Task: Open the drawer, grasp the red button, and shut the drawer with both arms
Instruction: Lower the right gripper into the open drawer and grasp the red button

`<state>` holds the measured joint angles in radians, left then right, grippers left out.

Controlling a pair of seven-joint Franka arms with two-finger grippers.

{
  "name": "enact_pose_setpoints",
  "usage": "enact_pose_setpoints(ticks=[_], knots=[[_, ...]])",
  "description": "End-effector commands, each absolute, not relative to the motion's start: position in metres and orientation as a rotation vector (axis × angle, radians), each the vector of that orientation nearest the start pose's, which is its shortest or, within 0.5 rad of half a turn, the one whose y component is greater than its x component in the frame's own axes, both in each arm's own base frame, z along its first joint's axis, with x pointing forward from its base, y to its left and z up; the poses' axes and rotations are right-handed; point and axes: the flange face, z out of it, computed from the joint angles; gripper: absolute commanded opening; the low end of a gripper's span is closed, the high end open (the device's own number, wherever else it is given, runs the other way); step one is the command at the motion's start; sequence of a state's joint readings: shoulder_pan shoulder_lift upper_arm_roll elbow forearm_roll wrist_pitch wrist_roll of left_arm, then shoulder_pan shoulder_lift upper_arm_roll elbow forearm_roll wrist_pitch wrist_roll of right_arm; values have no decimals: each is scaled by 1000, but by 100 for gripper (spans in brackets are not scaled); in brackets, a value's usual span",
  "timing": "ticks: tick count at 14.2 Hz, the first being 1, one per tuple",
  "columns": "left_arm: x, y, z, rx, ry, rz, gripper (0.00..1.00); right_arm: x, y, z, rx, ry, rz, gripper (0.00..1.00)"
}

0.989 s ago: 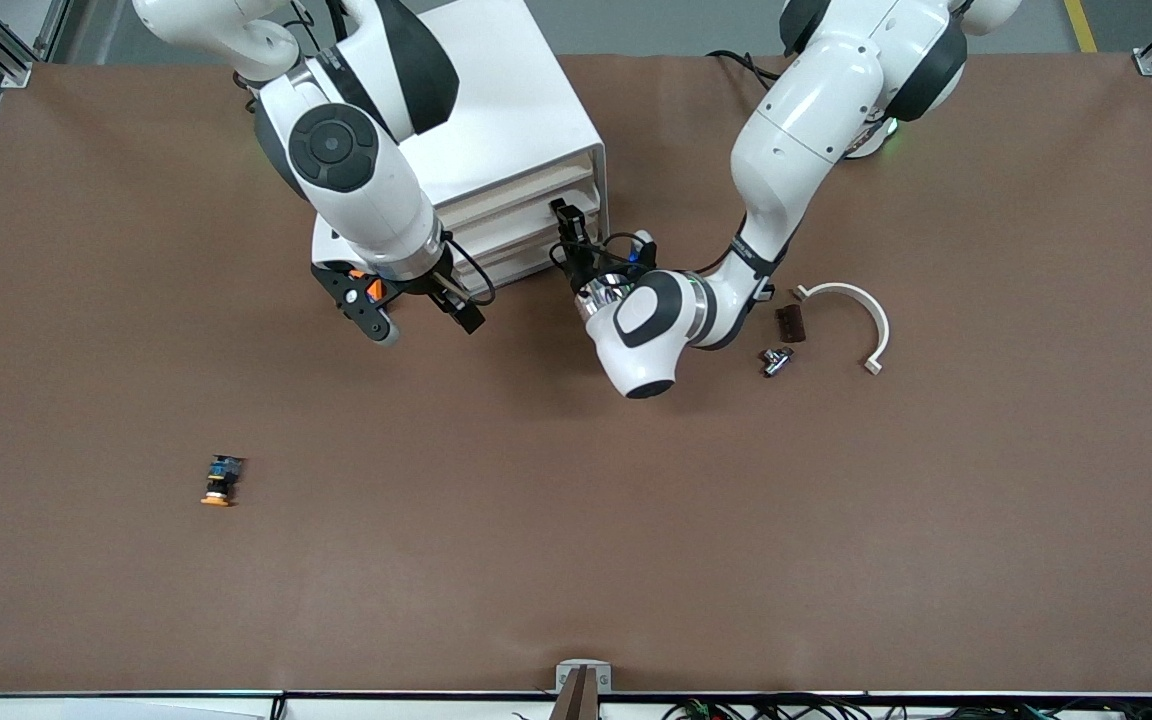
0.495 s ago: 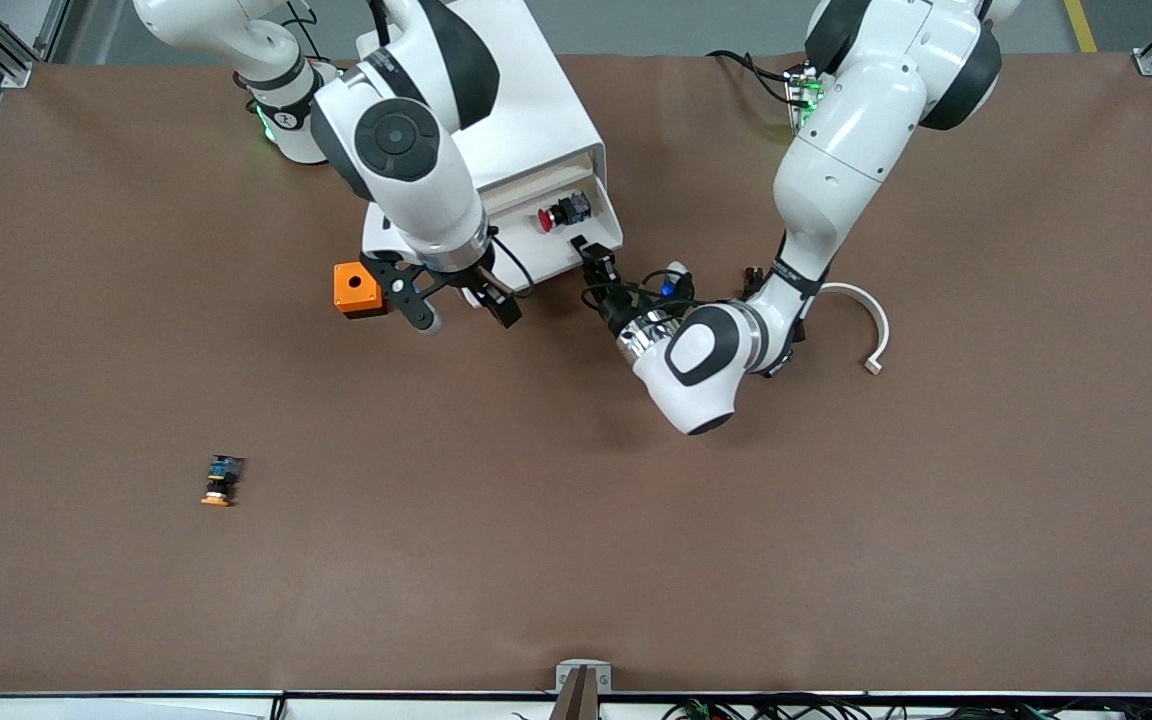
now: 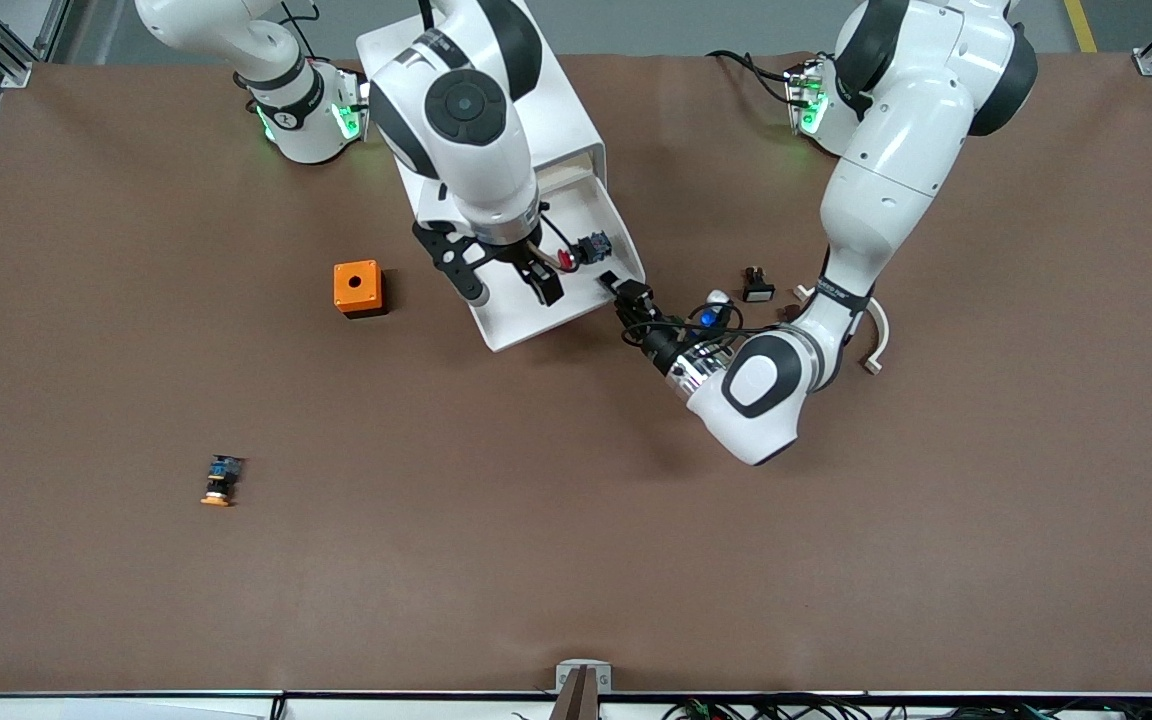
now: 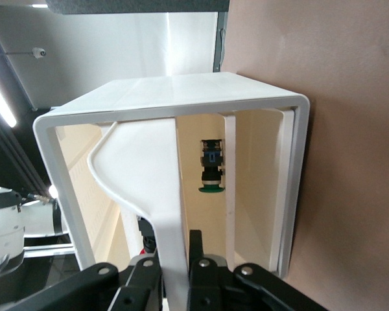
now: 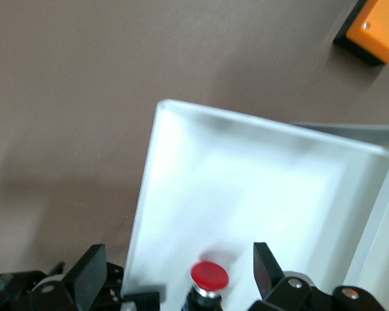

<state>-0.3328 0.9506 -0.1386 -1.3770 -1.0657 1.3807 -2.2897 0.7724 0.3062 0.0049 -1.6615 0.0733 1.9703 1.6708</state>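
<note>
Over the pulled-out drawer (image 3: 521,320) — held by the clamped left gripper (image 3: 624,292) — the right gripper (image 3: 509,283) is spread above the button (image 3: 569,259); descent and closure are called for.

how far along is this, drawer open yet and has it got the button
The drawer is pulled out, with the left gripper shut on its front. The right gripper is open above the red button, which lies in the drawer, not yet grasped. Grabbing it and closing the drawer are left.
</note>
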Motion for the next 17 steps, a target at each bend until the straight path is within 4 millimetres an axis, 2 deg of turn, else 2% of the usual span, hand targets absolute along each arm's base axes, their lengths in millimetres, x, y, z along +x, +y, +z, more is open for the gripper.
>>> enact_pose_setpoints(ticks=[1, 4, 5, 6, 7, 8, 9, 13, 16, 17], knots=[[553, -372, 173, -888, -1790, 1656, 16, 440, 486, 414, -2791, 1430, 15, 100], [554, -370, 173, -884, -1793, 1659, 19, 423, 514, 389, -2762, 1465, -21, 100], [555, -369, 173, -886, -1796, 1661, 28, 417, 522, 381, -2756, 1472, -28, 100], [555, -369, 174, -891, -1796, 1663, 44, 411, 531, 373, -2742, 1484, -39, 100], [559, -367, 178, -920, -1799, 1683, 68, 408, 537, 367, -2728, 1496, -50, 100], [569, -362, 186, -972, -1808, 1735, 88, 406, 540, 361, -2729, 1501, -55, 100], [573, -363, 192, -1024, -1801, 1787, 99, 404, 541, 357, -2736, 1501, -54, 100], [587, -365, 212, -1329, -1756, 1943, 100, 396, 549, 350, -2733, 1523, -50, 100], [601, -355, 224, -1602, -1705, 2042, 100, 391, 555, 341, -2741, 1530, -47, 97], [610, -345, 225, -1698, -1708, 2050, 100, 389, 556, 340, -2744, 1529, -43, 95]])
